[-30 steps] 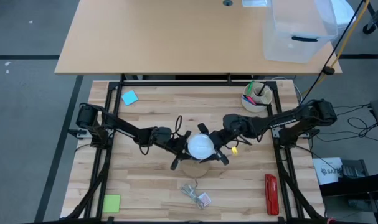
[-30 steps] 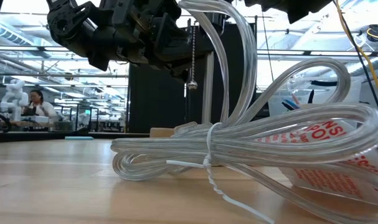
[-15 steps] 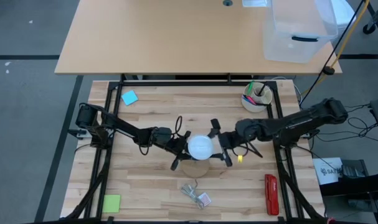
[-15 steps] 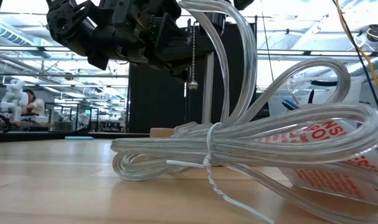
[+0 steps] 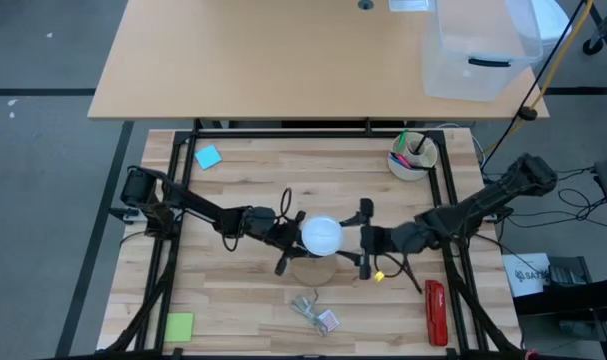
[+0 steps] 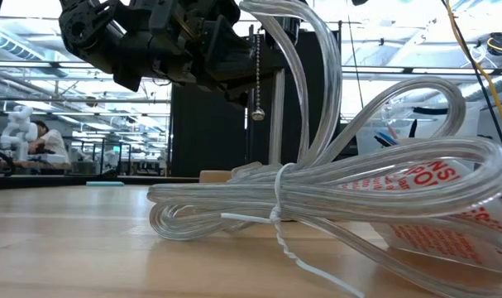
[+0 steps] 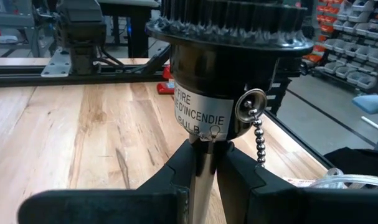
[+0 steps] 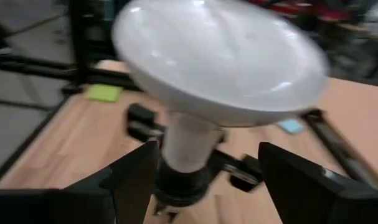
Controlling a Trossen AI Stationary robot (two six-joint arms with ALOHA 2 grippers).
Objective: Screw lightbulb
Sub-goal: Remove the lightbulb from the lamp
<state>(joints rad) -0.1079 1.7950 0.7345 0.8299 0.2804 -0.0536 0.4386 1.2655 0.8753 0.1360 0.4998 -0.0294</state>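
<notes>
The white lightbulb [image 5: 321,235] sits neck down in the black socket [image 7: 226,81] of a small lamp, above its round wooden base [image 5: 313,270] at the table's middle. The right wrist view shows the bulb's globe [image 8: 220,56] and neck in the socket. My left gripper [image 5: 288,243] is shut on the lamp's thin stem below the socket. My right gripper [image 5: 365,240] is wide open just right of the bulb; its fingers [image 8: 136,171] stand on either side of the neck, apart from it. A pull chain [image 7: 258,134] hangs from the socket. My left gripper pinches the lamp's thin metal stem [image 7: 204,163] between its two fingertips, just under the black socket. The fingers come level from the table's left and lie across the upright stem. The lamp stands upright on its wooden base.
A coiled clear cord [image 5: 313,310] with a tag lies near the front edge and fills the low view [image 6: 317,207]. A red tool [image 5: 435,310] lies front right, a white cup of pens [image 5: 411,155] back right, a blue note [image 5: 208,157] back left, a green note [image 5: 179,326] front left.
My right gripper has drawn back from the bulb toward the table's right edge, turning as its arm swung toward the near edge. The bulb has stayed in the socket.
</notes>
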